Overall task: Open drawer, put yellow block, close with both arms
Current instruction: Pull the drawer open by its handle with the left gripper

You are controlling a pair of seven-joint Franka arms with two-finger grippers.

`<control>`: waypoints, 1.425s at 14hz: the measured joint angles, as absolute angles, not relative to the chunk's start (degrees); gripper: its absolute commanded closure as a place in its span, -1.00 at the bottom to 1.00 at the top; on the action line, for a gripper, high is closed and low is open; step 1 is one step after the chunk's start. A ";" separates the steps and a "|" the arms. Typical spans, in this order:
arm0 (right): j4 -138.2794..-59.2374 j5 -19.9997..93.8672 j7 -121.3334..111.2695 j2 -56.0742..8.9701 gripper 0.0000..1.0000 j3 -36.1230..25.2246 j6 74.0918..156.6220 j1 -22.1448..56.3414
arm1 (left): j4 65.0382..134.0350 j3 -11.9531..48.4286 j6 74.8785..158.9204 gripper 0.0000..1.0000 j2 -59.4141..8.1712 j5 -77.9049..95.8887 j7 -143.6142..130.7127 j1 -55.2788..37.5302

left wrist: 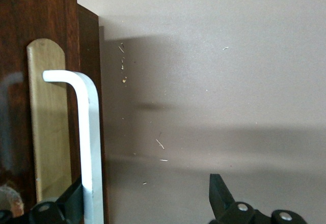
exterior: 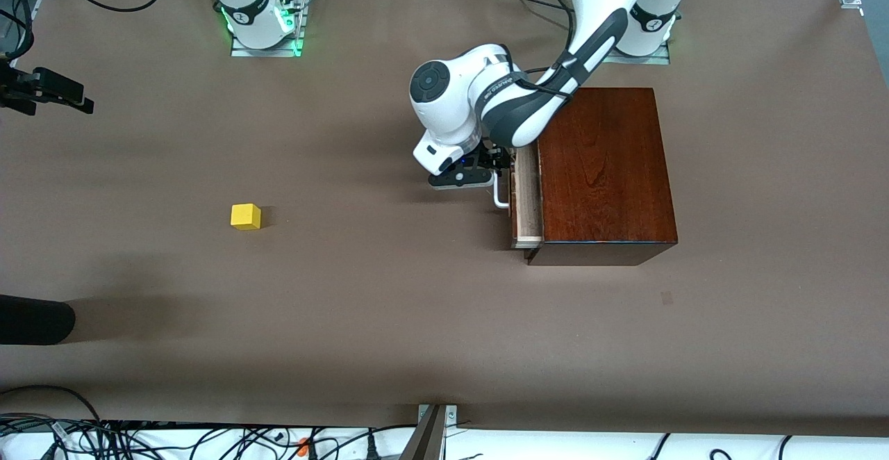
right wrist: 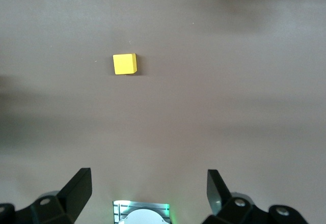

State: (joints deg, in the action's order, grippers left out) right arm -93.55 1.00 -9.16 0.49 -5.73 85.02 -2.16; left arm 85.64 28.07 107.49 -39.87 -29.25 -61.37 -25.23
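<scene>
Pale light wood is showing where the drawer [exterior: 526, 199] is standing a little way out of its glossy reddish-brown wooden box [exterior: 604, 168], at the side facing the right arm's end of the counter. Nothing can be made out inside the narrow strip of tray that is exposed. A smooth white loop handle [left wrist: 90, 137] is running along the dark drawer front, over a rounded light-wood plate. The left tool [exterior: 464, 176] is sitting at this handle with its black fingers [left wrist: 220, 193] spread wide, one on each side of the white bar, not clamped on it.

The yellow block [exterior: 246, 216], a small matte cube with crisp edges, is lying on the bare counter well apart from the box, toward the right arm's end. The right tool [right wrist: 147, 191] is hanging high over the counter with the block in its wrist view, fingers fully apart and holding nothing; that arm is waiting.

The counter [exterior: 347, 307] is wearing a flat brown covering. Black cables [exterior: 208, 442] are trailing along its edge nearest the front camera.
</scene>
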 measured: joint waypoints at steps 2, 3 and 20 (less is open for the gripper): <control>-93.55 1.00 -9.16 0.49 -1.00 -5.68 85.02 -2.15 | 85.16 27.83 107.09 -1.00 -40.09 -29.25 -61.44 -25.60; -93.55 1.00 -9.16 0.49 -1.00 -5.68 85.02 -2.15 | 84.75 27.85 107.31 -1.00 -40.30 -29.24 -61.68 -25.86; -93.55 1.01 -9.16 0.49 -1.00 -5.51 85.02 -2.14 | 75.49 27.92 108.04 -1.00 -45.83 -29.23 -64.75 -30.82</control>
State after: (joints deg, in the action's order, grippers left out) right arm -93.55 1.01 -9.16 0.49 -5.51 85.02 -2.14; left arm 75.49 27.92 108.04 -45.83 -29.23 -64.75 -30.82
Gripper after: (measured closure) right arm 0.000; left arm 0.000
